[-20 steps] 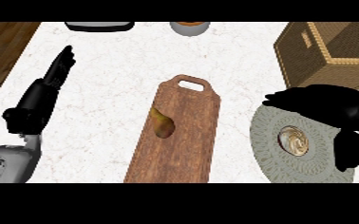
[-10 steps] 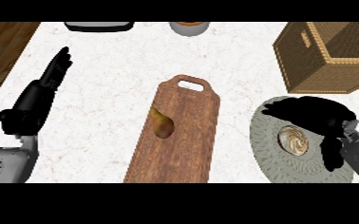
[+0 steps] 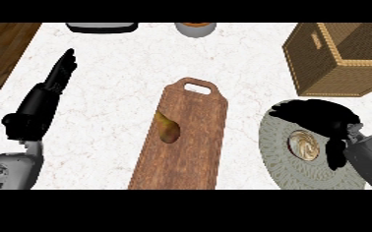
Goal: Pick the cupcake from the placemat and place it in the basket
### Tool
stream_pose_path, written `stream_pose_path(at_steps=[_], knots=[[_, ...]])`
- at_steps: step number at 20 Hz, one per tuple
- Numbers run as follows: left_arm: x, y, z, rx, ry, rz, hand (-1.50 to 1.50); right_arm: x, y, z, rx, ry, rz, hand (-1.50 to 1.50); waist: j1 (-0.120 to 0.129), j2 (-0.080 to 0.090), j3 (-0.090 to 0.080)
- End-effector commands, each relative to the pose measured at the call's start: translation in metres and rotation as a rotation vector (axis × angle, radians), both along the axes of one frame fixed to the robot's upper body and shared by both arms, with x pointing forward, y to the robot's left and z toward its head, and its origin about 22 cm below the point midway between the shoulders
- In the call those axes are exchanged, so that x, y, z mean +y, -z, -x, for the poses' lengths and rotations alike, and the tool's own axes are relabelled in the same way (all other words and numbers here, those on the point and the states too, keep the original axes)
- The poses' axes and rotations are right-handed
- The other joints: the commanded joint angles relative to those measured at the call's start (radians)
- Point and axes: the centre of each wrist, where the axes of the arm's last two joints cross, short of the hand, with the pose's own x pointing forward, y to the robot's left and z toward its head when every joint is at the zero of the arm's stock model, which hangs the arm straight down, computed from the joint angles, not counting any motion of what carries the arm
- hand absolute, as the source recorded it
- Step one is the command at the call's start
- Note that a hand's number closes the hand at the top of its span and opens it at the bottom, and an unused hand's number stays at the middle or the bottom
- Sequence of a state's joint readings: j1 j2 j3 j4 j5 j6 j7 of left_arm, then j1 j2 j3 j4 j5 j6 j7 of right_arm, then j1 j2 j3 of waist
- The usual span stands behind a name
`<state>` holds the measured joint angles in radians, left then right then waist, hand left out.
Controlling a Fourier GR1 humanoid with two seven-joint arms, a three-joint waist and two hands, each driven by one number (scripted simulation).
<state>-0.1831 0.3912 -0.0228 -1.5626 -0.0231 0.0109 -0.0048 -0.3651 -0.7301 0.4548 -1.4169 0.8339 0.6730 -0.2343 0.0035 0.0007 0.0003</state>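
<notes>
At about four o'clock your right robot hand [image 3: 328, 123] hangs over the round grey placemat [image 3: 280, 150], fingers curved downward around the cupcake [image 3: 303, 145] but not closed on it; the swirled top shows plainly between thumb and fingers. I'd judge this the approach to the grasp, the hand arched so it can come down on the cake from above. The cupcake sits near the middle of the placemat, so nothing has been lifted yet.

At eight o'clock your left robot hand [image 3: 45, 96] rests open on the tabletop [image 3: 109, 78], fingers straight and pointing away from you, well clear of the work.

In the centre lies a long wooden cutting board [image 3: 193, 142] with its handle hole at the far end; a brownish pear-like item [image 3: 169, 128] sits at its left edge.

At two o'clock stands the wicker basket [image 3: 320, 59], near the placemat. The carry should be short, though the cupcake must be raised over the near wall.
</notes>
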Motion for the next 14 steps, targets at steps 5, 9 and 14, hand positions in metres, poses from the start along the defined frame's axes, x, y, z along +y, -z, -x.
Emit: stream_pose_path(at_steps=[5,9,14], knots=[[0.010,-0.008,0.007,-0.010,0.002,0.004,0.00,-0.013,0.034,0.007,-0.020,0.007,-0.016,-1.50,0.001,-0.001,0.000],[0.014,-0.013,-0.002,-0.008,-0.009,0.005,0.00,-0.010,0.048,0.006,-0.007,0.013,-0.057,-1.50,0.003,0.000,0.000],[-0.006,-0.004,-0.024,-0.006,-0.027,-0.002,0.00,-0.007,0.048,0.020,0.011,0.018,-0.011,-1.50,-0.008,0.000,0.000]])
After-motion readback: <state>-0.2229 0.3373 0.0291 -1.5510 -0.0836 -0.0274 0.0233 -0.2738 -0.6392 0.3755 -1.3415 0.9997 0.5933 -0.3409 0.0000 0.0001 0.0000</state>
